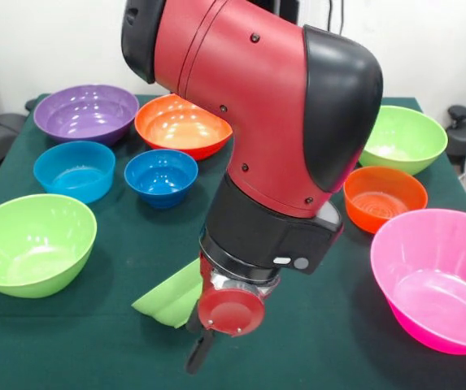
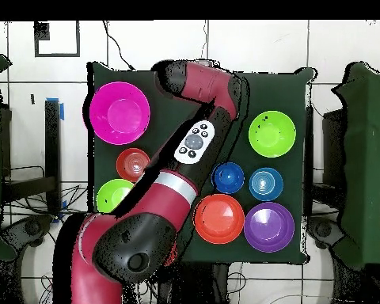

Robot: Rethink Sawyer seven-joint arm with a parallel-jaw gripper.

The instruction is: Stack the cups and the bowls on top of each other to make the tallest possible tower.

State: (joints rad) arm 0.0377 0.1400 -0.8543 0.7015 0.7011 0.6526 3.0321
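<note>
Between the pink bowl (image 1: 437, 276) and the big lime green bowl, toward the tabletop's (image 1: 94, 341) front, a tilted lime green bowl (image 1: 172, 296) is seen against the gripper (image 1: 204, 337); whether the fingers hold it cannot be told. A put-down step is judged in hand. Next, lifting clear is called for; open room lies centrally, bowls crowding elsewhere.

text: none legible | arm (image 1: 257, 122) — no readable brand or label | bowls (image 1: 436, 276) — no markings | table (image 1: 119, 341) — no signs or numbers
</note>
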